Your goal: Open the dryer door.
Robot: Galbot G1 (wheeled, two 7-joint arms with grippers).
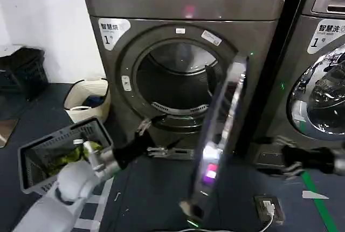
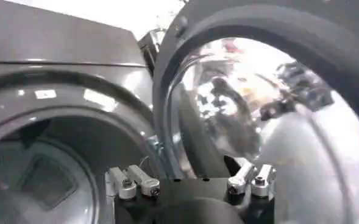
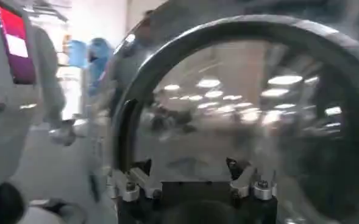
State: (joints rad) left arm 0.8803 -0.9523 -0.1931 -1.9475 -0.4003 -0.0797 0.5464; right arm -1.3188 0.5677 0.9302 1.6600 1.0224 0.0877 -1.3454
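the dryer (image 1: 183,5) stands straight ahead of both arms, its drum mouth uncovered. the door (image 1: 218,140) is swung out on the hinge at the robot's right and shows nearly edge-on in the head view, its free edge pointing toward the robot, between the two grippers. a second machine (image 1: 323,81) with its own round door shut stands just beside the dryer, beyond the right gripper.

the left arm reaches up from the lower left, and the left gripper (image 1: 156,135) hangs low before the drum mouth, near the bottom lip of the opening and just left of the door's free edge. its jaws are spread, with nothing between them, and they touch nothing. in the left wrist view the door's inner rim and glass (image 2: 277,115) rise ahead of the jaws on one side, the open drum on the other.

the right gripper (image 1: 283,162) sits low on the far side of the door, in front of the second machine. its jaws are spread and bare too; its wrist view looks at a chrome-ringed glass door (image 3: 240,109) close ahead.

behind the left arm a grey basket (image 1: 59,151) with clothes in it rests on the floor, and a cream basket (image 1: 89,100) sits beyond it by the wall.
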